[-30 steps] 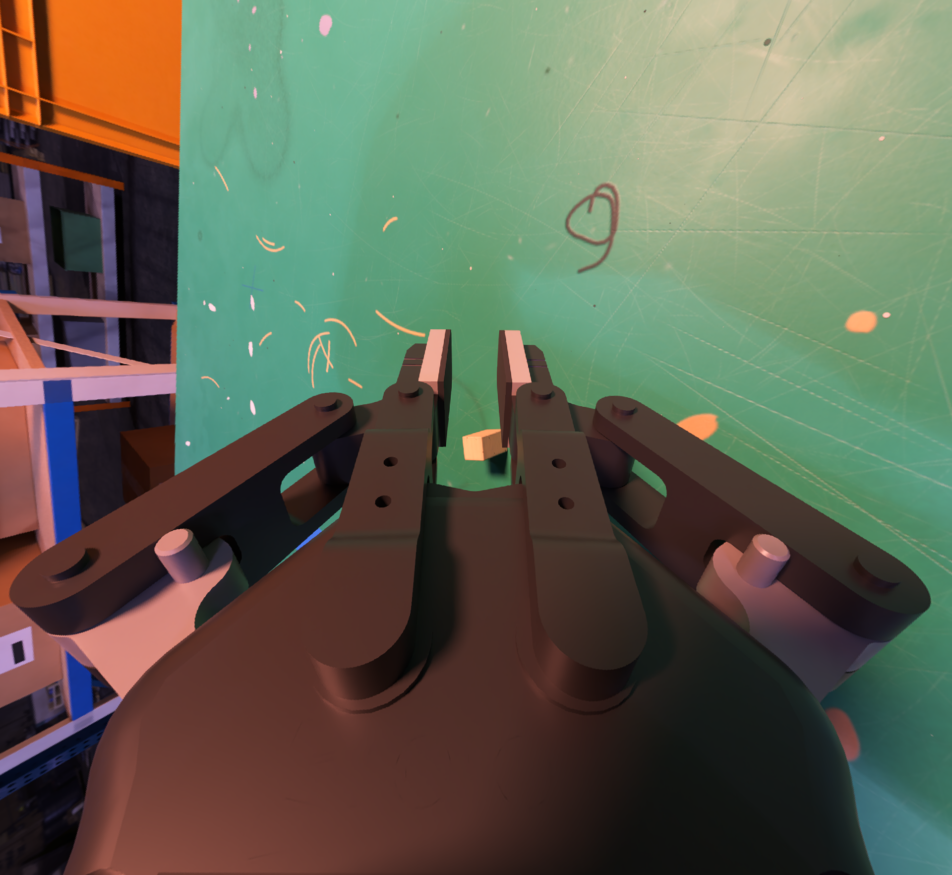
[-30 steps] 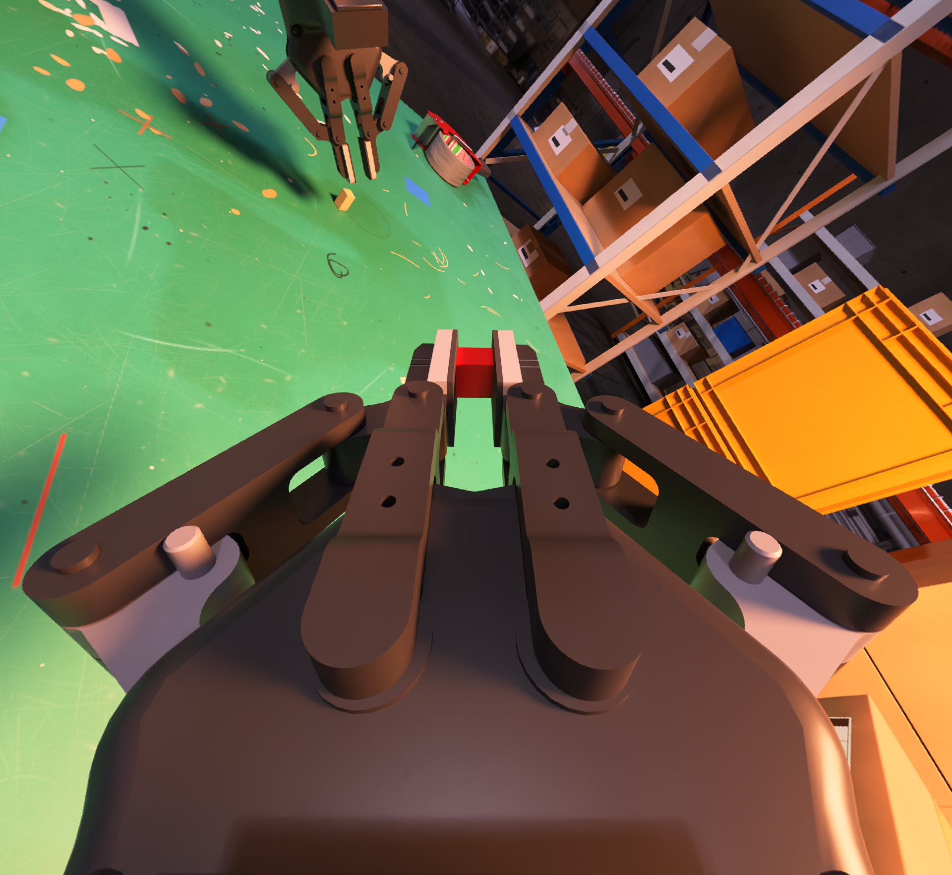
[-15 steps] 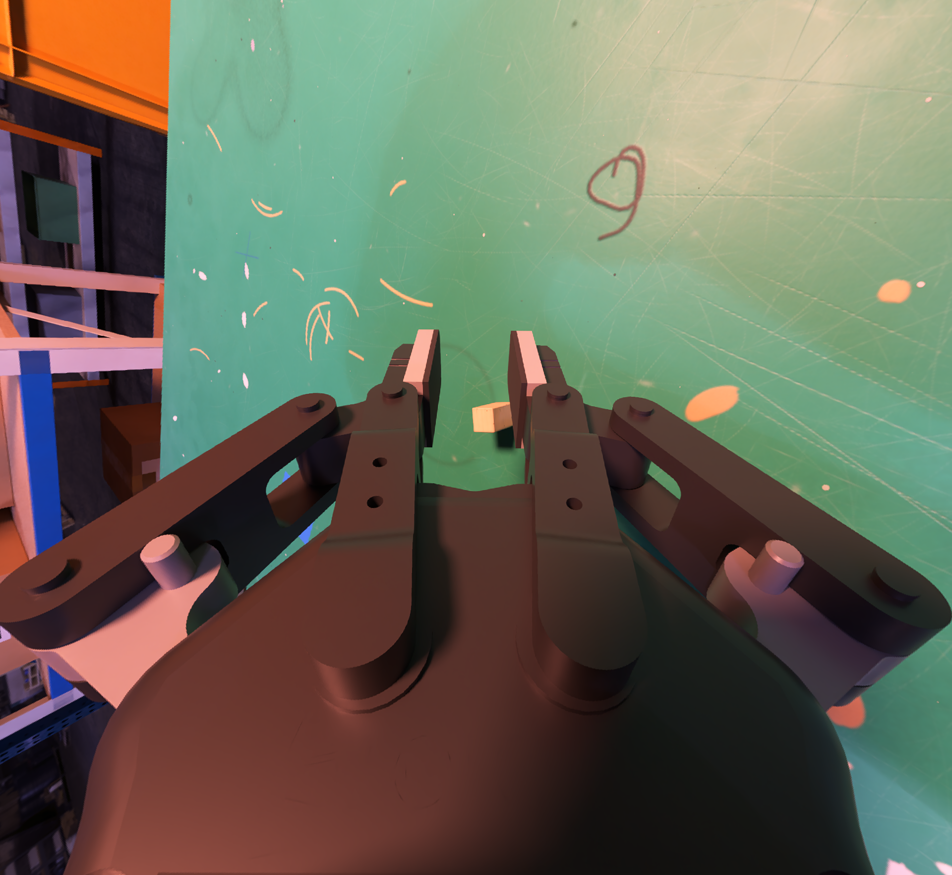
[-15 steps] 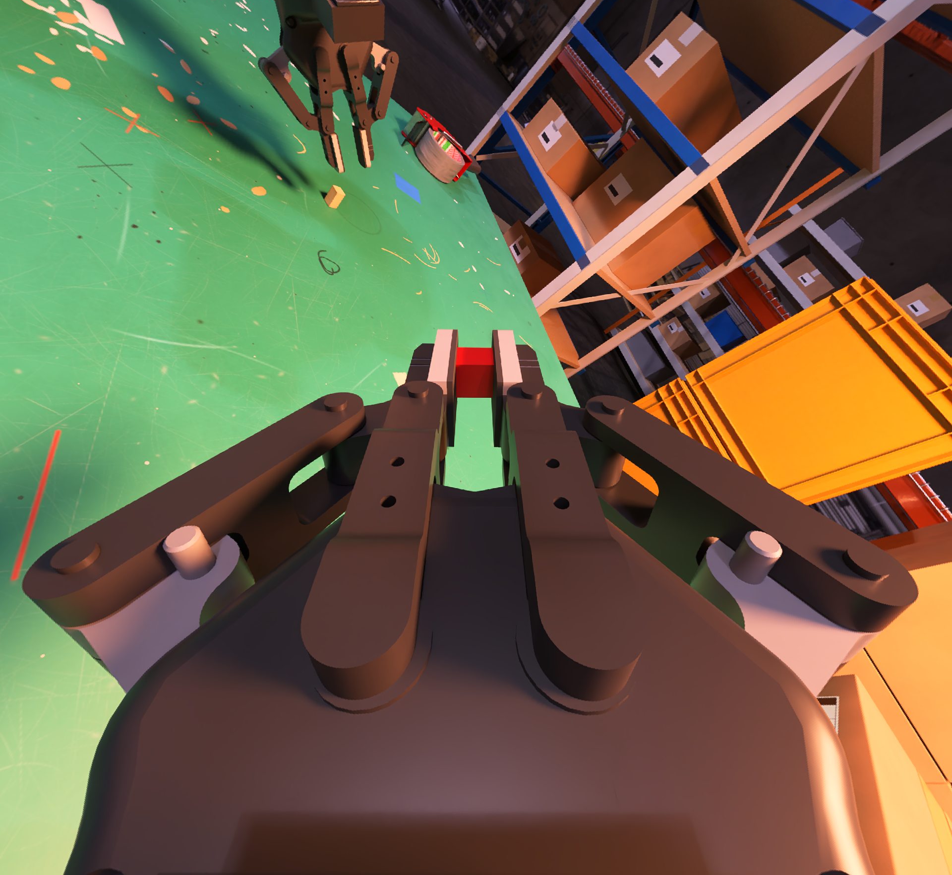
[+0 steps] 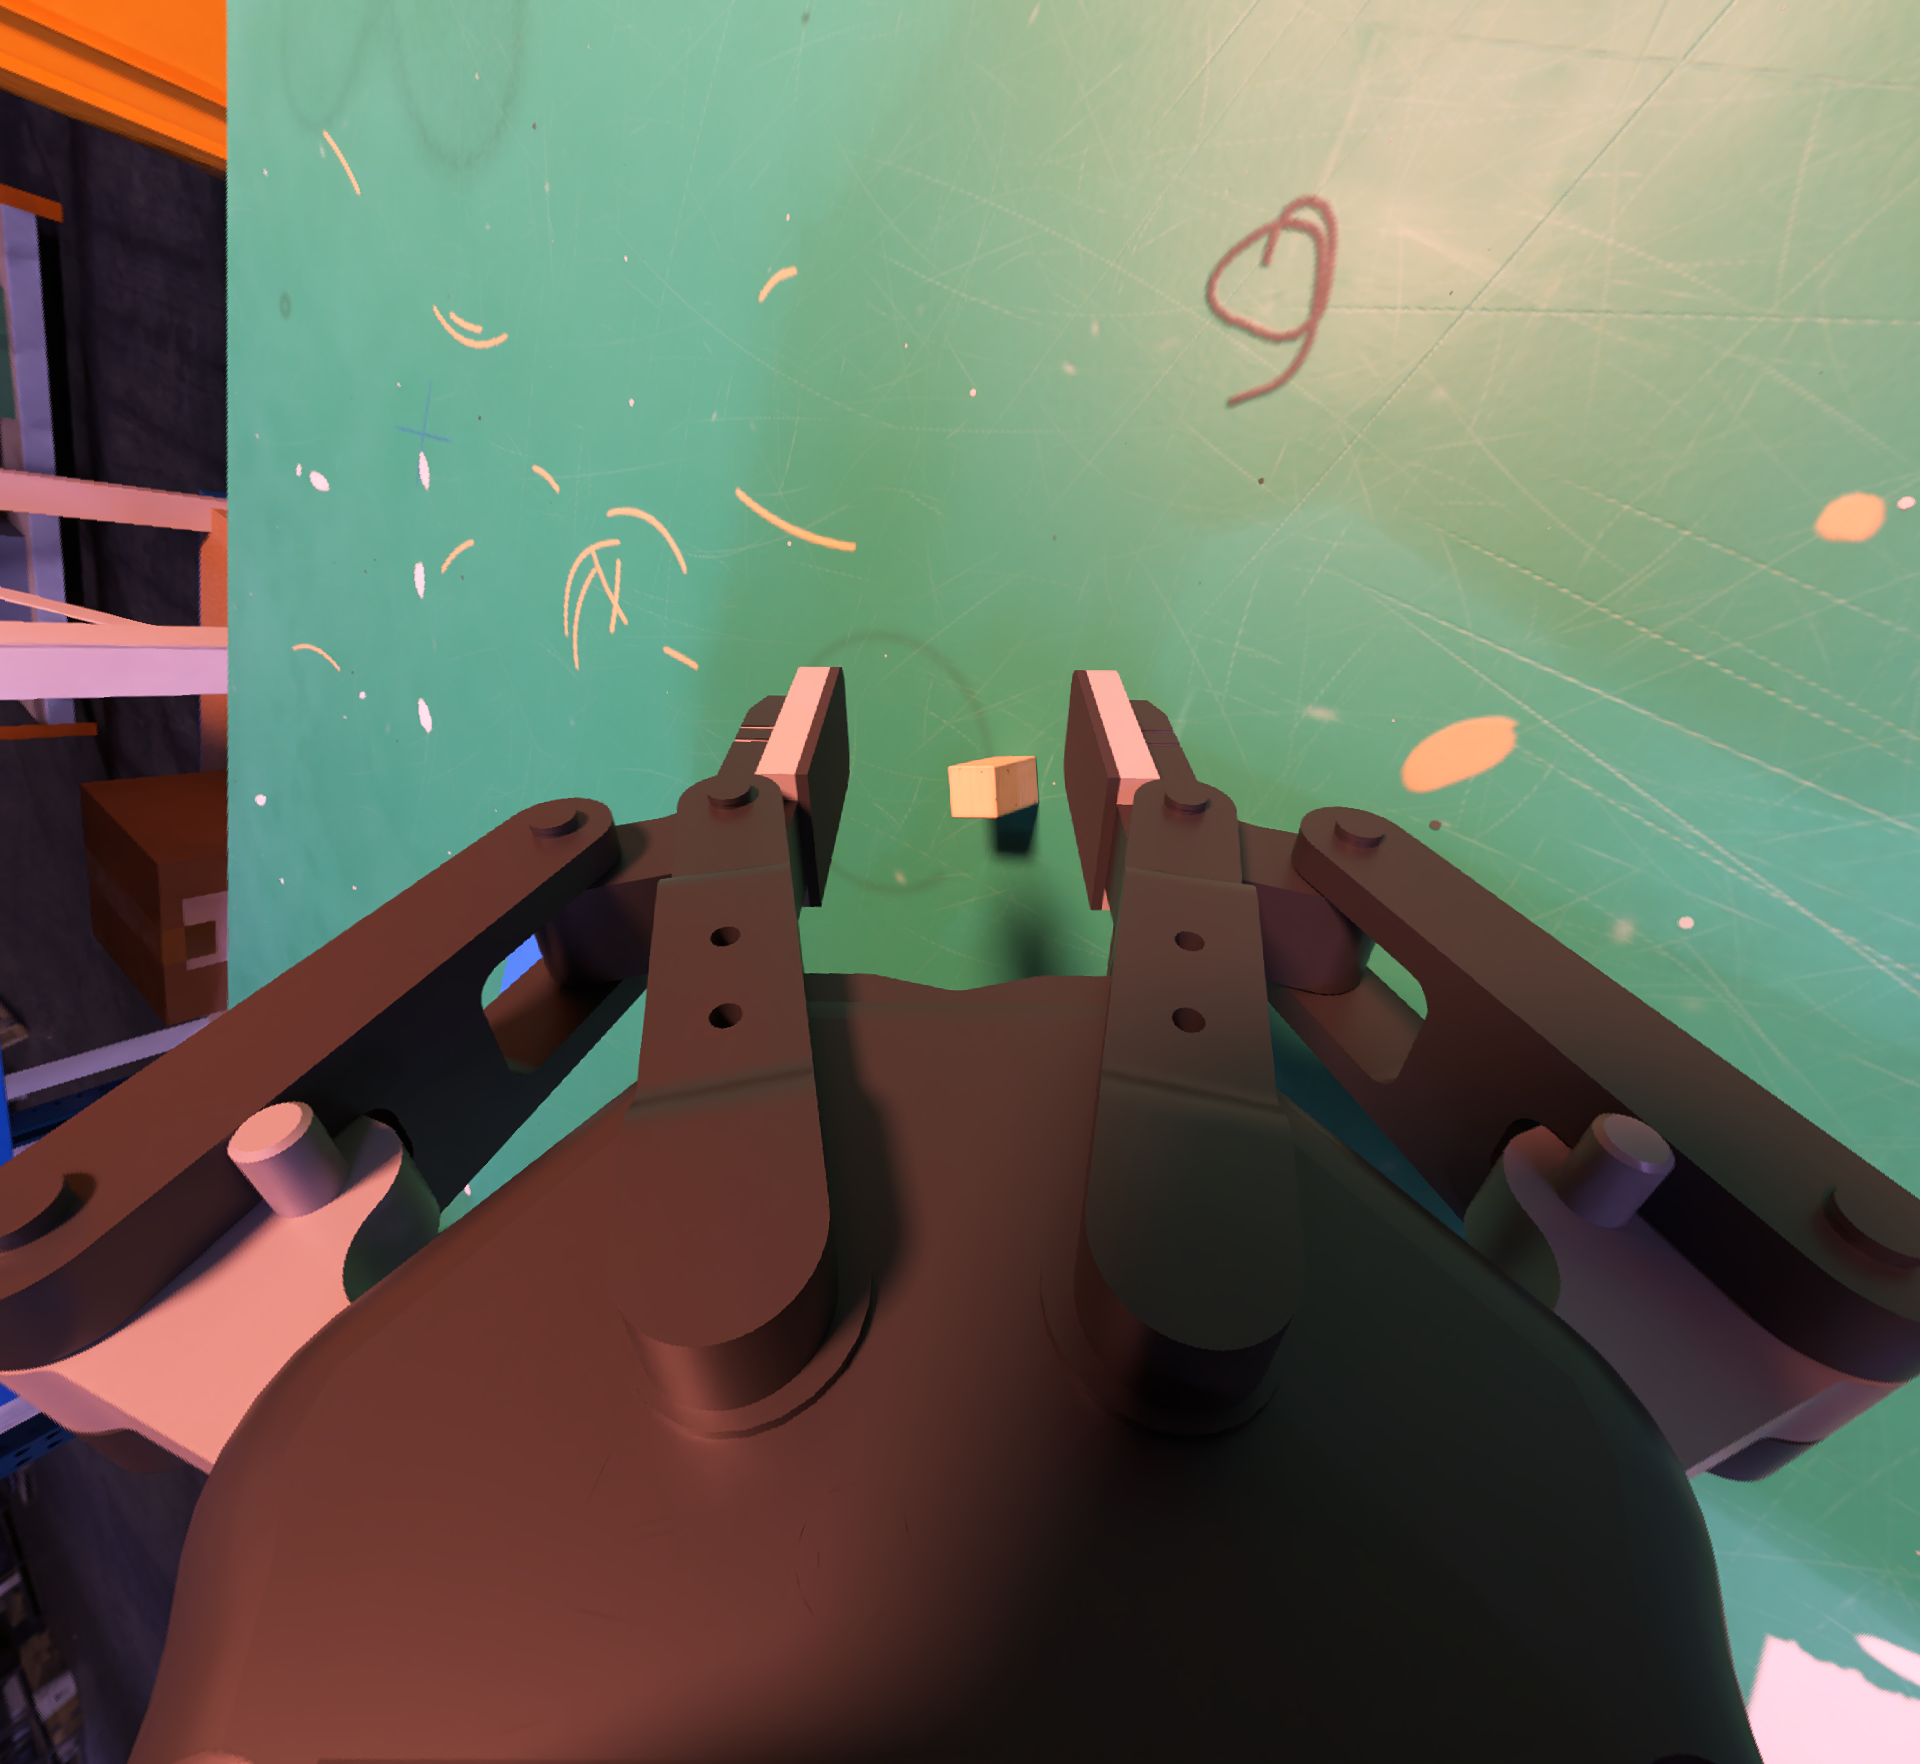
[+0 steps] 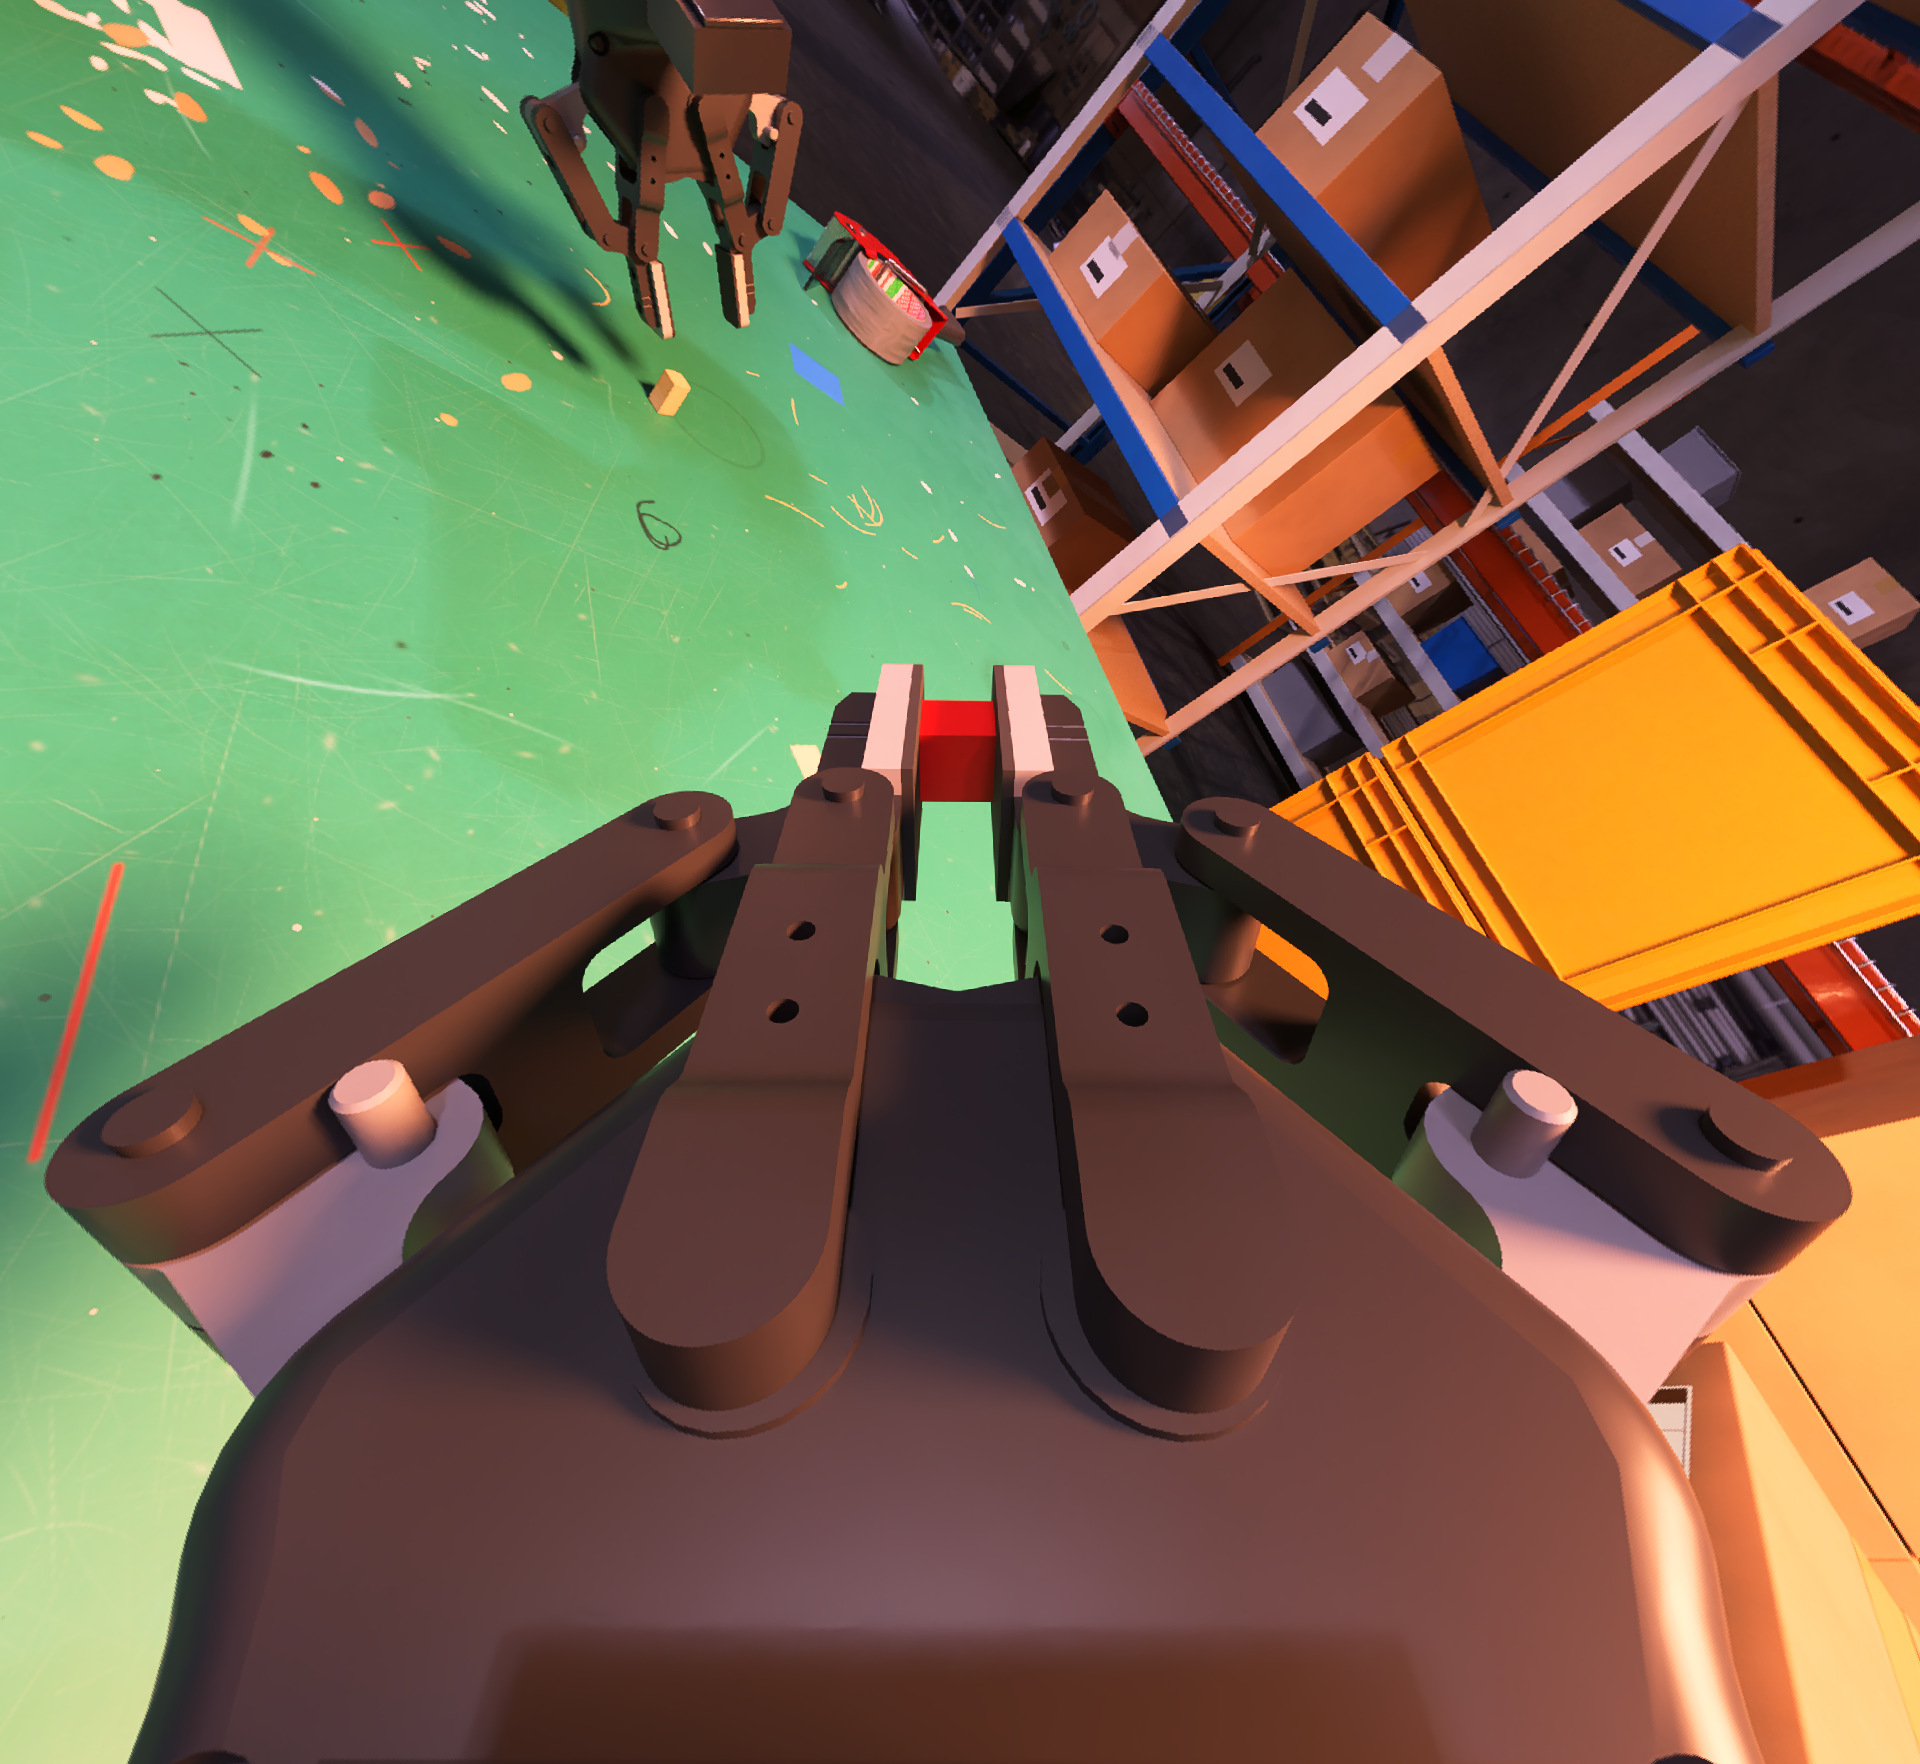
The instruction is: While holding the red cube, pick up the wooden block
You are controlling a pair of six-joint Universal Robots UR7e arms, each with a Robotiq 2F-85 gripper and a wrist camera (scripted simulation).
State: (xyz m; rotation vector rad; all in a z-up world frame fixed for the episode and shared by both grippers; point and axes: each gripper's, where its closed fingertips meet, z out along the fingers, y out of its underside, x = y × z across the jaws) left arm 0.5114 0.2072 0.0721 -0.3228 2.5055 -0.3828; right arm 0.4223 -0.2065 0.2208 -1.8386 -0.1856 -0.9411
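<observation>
Left gripper (image 5: 956,779): jaws stand wide apart and hold nothing. It hangs above the green table (image 5: 1455,104), fingers pointing down at the surface. In the left wrist view the wooden block (image 5: 992,786) shows in the gap between the two pads, nearer the right-hand pad than the left, touching neither. The block lies flat on the table and casts a small dark shadow just below itself in that view.

From the right wrist view, the same left gripper (image 6: 694,301) is seen farther off, its fingertips clear of the table, with the wooden block (image 6: 669,392) resting on the surface just beneath and slightly short of them. Contact between fingers and block: none visible.

Right gripper (image 6: 958,727): jaws closed on the red cube (image 6: 956,746), which sits pinched between the two pale pads near their tips. The cube is held off the table, close to the table's edge.

Other items noted: a tape dispenser (image 6: 883,301) lies on the table beyond the wooden block, near the far edge. An orange crate (image 6: 1652,779) sits off the table to the right. Shelving (image 6: 1299,280) with cardboard boxes (image 6: 1361,145) stands behind. The table surface carries scratches, paint flecks and a scribbled loop mark (image 5: 1273,291).
</observation>
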